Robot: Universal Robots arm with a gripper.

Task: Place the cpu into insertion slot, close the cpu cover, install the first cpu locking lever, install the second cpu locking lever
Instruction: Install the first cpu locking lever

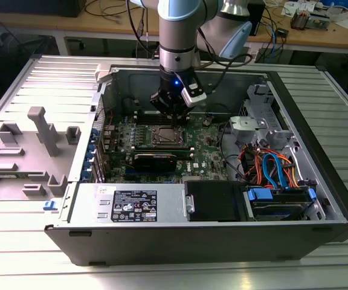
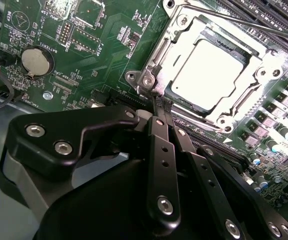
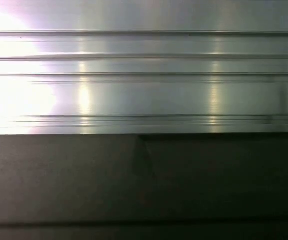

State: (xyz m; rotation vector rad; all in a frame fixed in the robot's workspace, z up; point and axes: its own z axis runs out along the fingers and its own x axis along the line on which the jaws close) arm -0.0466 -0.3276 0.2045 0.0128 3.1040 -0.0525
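A ribbed aluminium table (image 1: 331, 266) spreads across the exterior view; behind it a cluttered wooden workbench (image 1: 119, 24) runs along; bright glare washes the table's left.

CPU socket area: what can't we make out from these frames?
- Locking levers: in the second wrist view the claw covers the near corner of the cpu cover, so whether a lever is latched there is hidden.
- Exterior view: the claw hangs over the insertion slot; the cpu is too small to judge there.
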